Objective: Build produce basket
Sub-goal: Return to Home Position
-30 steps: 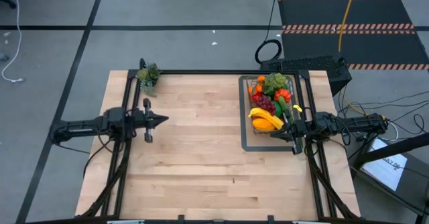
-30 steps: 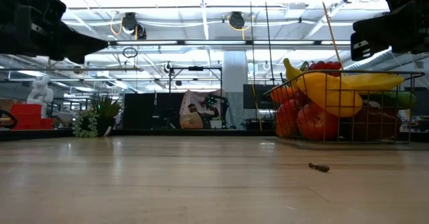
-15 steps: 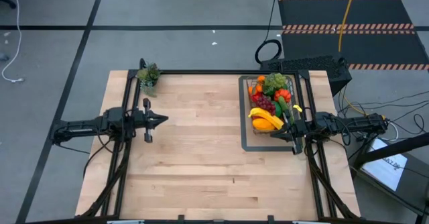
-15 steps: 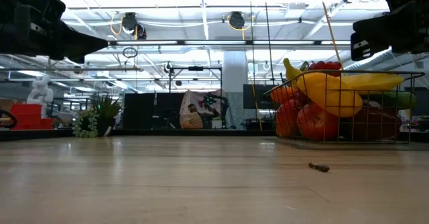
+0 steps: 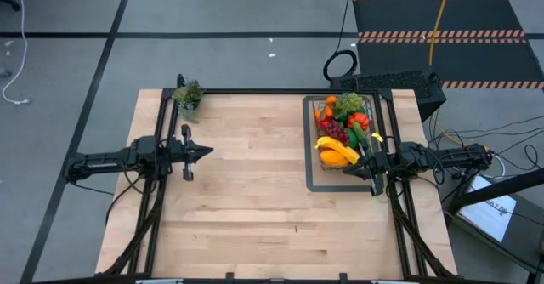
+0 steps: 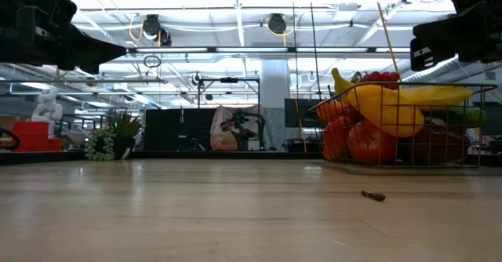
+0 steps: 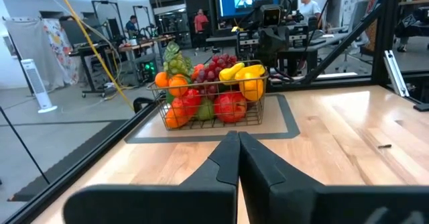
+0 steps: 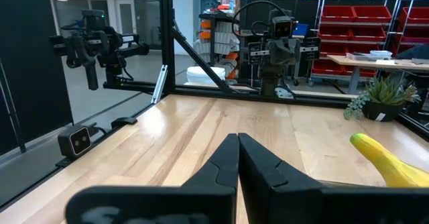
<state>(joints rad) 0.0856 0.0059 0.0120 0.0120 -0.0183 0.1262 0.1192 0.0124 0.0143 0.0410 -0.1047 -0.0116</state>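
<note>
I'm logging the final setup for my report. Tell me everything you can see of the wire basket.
The basket is rectangular, of thin dark wire mesh, open-topped and upright. It stands on a flat dark tray at the right side of the table. Produce is heaped above its rim: banana, grapes; a red apple is low inside. The banana's stem sticks above the rim.

The basket, a dark wire-mesh rectangle, stands upright at the far right of the surface, heaped above its rim with the produce. A yellow banana lies on top at the near end. Purple grapes sit mid-heap, green grapes and oranges at the far end, and a red apple low inside.
</note>
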